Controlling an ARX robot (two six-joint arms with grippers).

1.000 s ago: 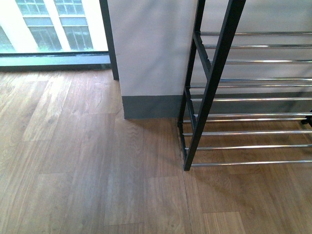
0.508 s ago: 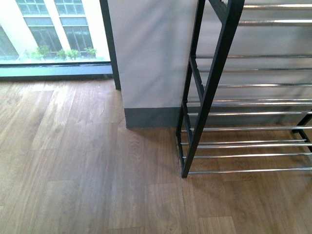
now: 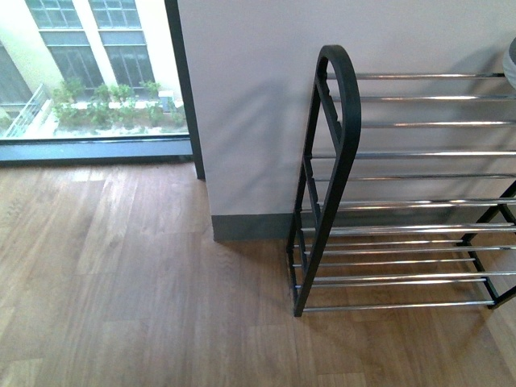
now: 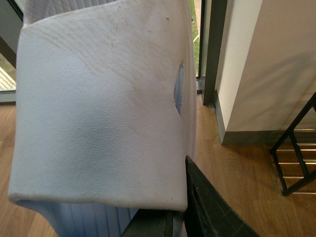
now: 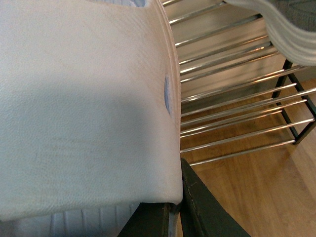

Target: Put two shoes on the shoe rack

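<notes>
Left tool (image 4: 177, 217) and right tool (image 5: 173, 215): one shoe loaded in each, placement on the rack pending.
Left tool is closed on the first shoe (image 4: 98, 108), whose white upper over a ribbed edge fills its wrist view; right tool grips the second shoe (image 5: 84, 98) in the same way. Most of the jaw gap is hidden in both views, so the grip is inferred from each shoe hanging clear of the floor (image 3: 145, 282). Shoe rack (image 3: 351, 113) stands at the right of the front view, against the wall; no chrome bar visible there carries a shoe. A third shoe (image 5: 291, 24), grey knit over a white ribbed sole, shows at the upper right of the right wrist view, above the bars. Whether it rests on the rack cannot be determined. Count: one rack, two tools, two held shoes, one further shoe. Judged progress: pick-up complete, both placements outstanding.
</notes>
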